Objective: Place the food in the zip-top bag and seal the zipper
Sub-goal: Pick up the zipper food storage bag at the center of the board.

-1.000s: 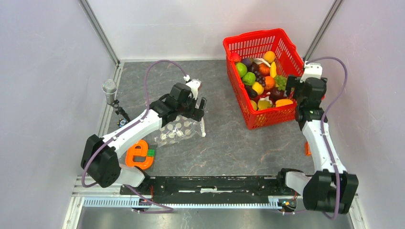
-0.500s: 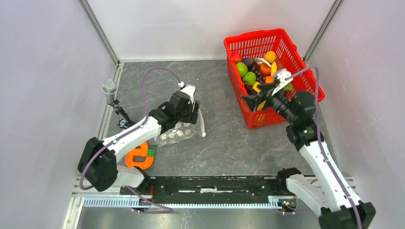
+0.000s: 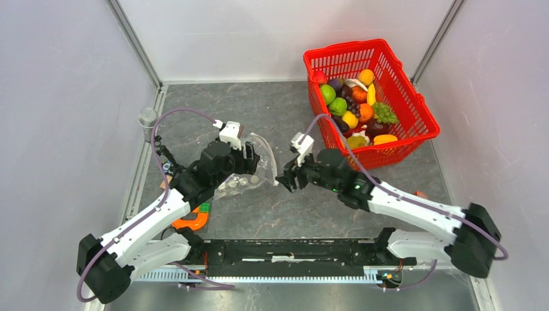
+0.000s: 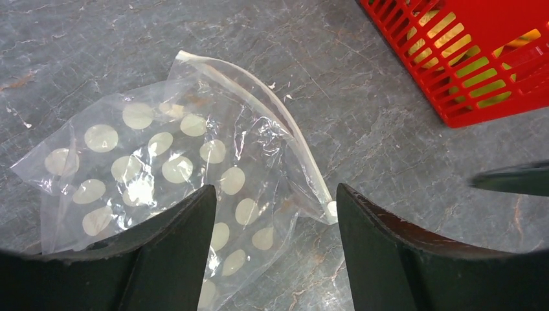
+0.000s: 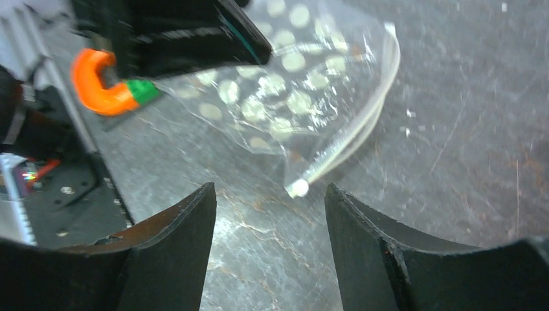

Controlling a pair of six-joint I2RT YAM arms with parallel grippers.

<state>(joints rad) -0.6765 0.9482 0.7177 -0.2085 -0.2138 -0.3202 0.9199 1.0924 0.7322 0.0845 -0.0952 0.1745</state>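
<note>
Lying crumpled on the table [image 3: 311, 207] left of centre, the bag [image 4: 168, 162] has its zipper [image 4: 285, 136] arched toward the right. The left gripper [image 4: 275, 191] hovers over it, fingers spread, gripping nothing. The right gripper [image 5: 268, 188], also spread, points at the zipper's end. Food [image 3: 353, 103] sits in the basket [image 3: 388, 154], far right.

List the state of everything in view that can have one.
zip-top bag: empty, lying crumpled on the table
zipper: looks unsealed, mouth edge arched up
food: in the basket, none in the bag
red basket: upright, holding the food
left pincer: open, over the bag, holding nothing
right pincer: open, facing the zipper's end, holding nothing
</note>
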